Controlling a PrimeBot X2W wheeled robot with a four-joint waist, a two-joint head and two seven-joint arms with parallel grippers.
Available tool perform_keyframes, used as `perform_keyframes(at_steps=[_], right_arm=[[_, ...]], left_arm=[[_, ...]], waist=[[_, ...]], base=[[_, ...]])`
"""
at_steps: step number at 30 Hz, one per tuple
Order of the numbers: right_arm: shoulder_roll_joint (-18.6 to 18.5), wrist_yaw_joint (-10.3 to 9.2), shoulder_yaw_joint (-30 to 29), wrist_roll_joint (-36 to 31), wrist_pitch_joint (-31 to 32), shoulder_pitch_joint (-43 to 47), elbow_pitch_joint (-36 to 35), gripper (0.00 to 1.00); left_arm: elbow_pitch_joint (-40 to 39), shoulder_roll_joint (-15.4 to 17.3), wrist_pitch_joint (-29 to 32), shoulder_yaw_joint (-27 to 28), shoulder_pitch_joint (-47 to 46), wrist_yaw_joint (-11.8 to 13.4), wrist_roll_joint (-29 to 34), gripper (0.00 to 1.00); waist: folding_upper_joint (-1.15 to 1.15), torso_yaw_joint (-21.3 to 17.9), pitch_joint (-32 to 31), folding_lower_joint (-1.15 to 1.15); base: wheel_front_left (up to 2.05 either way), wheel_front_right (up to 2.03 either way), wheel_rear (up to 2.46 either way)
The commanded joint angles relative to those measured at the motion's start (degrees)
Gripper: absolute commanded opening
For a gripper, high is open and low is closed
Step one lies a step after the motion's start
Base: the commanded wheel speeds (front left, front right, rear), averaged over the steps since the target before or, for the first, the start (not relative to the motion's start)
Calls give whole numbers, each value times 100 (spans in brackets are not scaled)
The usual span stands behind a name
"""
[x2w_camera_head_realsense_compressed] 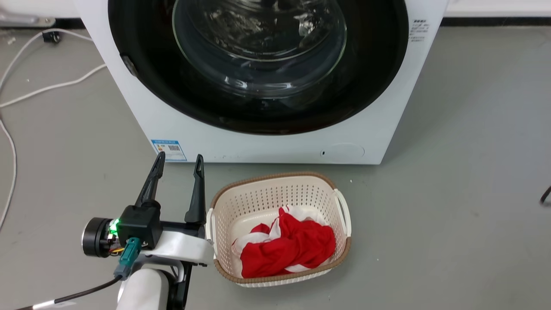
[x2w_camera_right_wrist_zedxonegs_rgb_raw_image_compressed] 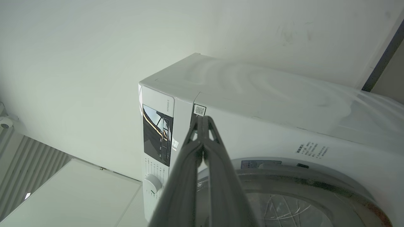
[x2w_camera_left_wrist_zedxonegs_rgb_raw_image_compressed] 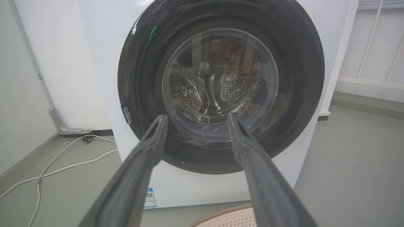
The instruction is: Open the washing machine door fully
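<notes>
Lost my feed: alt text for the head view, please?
The door looks slightly open on the white washer. The left gripper, open, points at the washer's lower left corner, beside a cream basket holding red and white cloth.

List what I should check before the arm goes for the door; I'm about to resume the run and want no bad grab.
1. The left gripper is open and empty: ok.
2. The washing machine door is shut, flush in the washing machine, as a start needs: not ok, it is already ajar.
3. The left gripper is aimed at the grey tab on the door's rim: not ok, it points at the glass.
4. The door's swing clears the laundry basket on the floor in front: cannot tell.
5. The right gripper, shut and pointing toward the machine's top corner, is clear of the door: cannot tell.
</notes>
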Motion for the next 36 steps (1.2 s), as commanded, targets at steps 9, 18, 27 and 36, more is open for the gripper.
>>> perform_keyframes(at_steps=[9, 18, 27, 36], right_arm=[[-606, 0, 980, -565, 826, -2463, 2041, 0], [-389, 0, 1924, -1308, 1993, -4090, 3513, 0], [-157, 0, 2346, -1668, 2632, -4578, 3772, 0], [-11, 0, 2507, -1892, 2651, -4845, 3935, 0]], left_arm=[[-163, -8, -13, -18, -343, 12, 113, 100], [-323, -20, -13, -151, -587, 31, 120, 100], [-401, -28, -13, -243, -769, 75, 129, 100], [-510, -33, -13, -327, -952, 106, 149, 100]], waist=[[0, 124, 579, 0], [0, 299, 1044, 0], [0, 438, 1400, 0], [0, 542, 1765, 0]], base=[[0, 0, 0], [0, 0, 0], [0, 0, 0], [0, 0, 0]])
